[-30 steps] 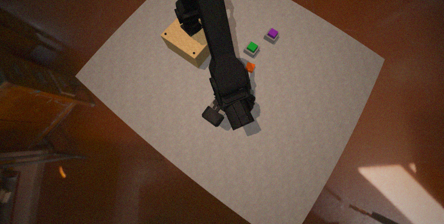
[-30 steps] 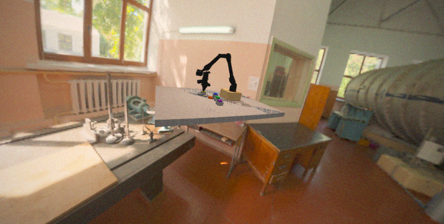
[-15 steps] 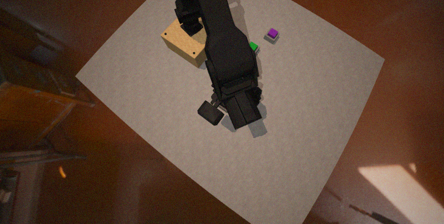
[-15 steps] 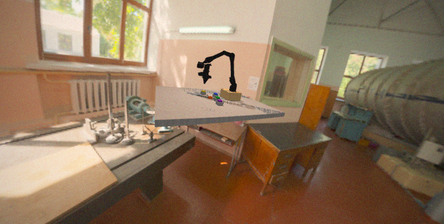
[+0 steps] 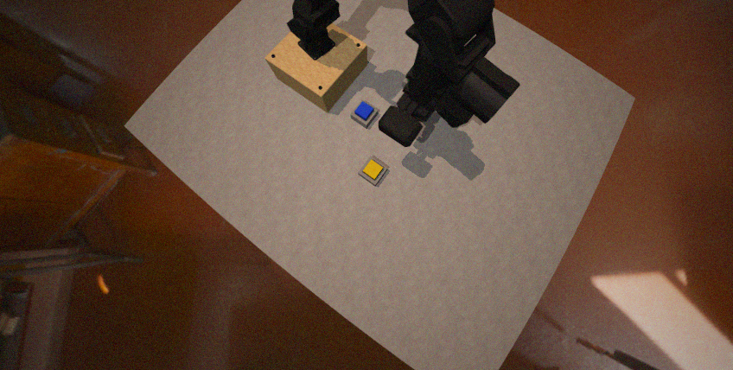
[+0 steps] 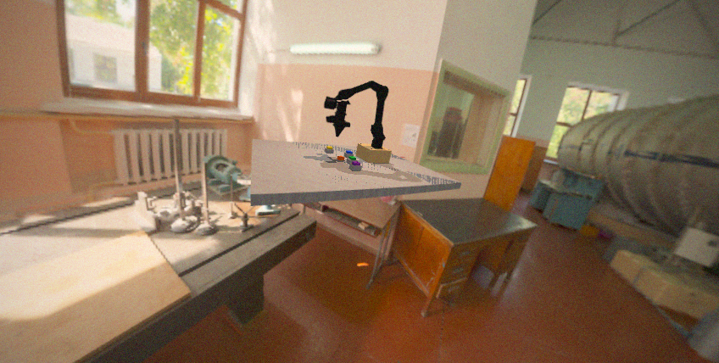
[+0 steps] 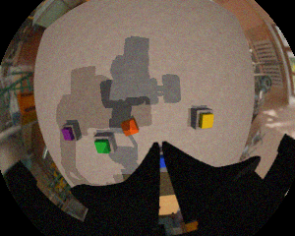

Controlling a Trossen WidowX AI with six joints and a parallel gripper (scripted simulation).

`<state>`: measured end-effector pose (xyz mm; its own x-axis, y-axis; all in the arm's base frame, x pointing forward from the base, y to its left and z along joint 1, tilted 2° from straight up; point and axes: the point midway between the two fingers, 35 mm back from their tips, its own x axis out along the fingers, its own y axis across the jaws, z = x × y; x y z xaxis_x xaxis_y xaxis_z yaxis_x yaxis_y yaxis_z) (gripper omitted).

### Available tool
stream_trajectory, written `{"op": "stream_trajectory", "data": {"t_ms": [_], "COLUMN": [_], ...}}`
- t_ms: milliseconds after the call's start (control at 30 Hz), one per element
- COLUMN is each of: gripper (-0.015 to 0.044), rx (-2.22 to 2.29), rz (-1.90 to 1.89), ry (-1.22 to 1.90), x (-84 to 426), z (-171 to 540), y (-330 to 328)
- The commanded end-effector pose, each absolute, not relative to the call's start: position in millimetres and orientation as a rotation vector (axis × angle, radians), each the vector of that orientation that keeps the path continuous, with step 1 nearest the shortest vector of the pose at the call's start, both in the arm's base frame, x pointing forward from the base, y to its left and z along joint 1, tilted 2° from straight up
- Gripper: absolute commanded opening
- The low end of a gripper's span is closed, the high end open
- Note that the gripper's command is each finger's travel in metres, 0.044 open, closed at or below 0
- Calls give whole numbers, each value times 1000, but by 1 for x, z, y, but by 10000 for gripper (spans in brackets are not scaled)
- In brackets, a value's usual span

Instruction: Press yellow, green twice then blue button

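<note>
My gripper [image 6: 338, 135] [image 7: 159, 145] is shut and empty, high above the table, touching no button. The yellow button [image 5: 372, 169] [image 6: 328, 148] [image 7: 206, 121] stands up on its grey base, to the right of the fingertips in the wrist view. The green button [image 6: 352, 159] [image 7: 102, 147] is left of the fingertips in the wrist view and hidden by the arm in the top view. The blue button [image 5: 364, 110] [image 6: 348, 152] [image 7: 162, 162] stands near the wooden base block; in the wrist view the fingers hide most of it.
A purple button [image 6: 356, 163] [image 7: 68, 133] is beyond the green one. A small orange block [image 6: 340, 158] [image 7: 130, 127] lies between the green and yellow buttons in the wrist view. The arm stands on a wooden block [image 5: 303, 70] [image 6: 378, 154] beside the blue button.
</note>
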<state>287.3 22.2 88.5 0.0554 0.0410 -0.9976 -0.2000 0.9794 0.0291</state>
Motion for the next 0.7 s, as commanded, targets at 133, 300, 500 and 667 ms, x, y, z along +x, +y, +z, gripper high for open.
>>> {"op": "stream_trajectory", "data": {"t_ms": [133,300,500,667], "gripper": [20,20,20,20], "rx": [-117,-113,-113,-113], "rz": [184,187,187,187], "ry": [1518,1519,1519,1519], "x": [228,205,207,207], "z": [87,87,64,25], "y": [114,135,137,138]}}
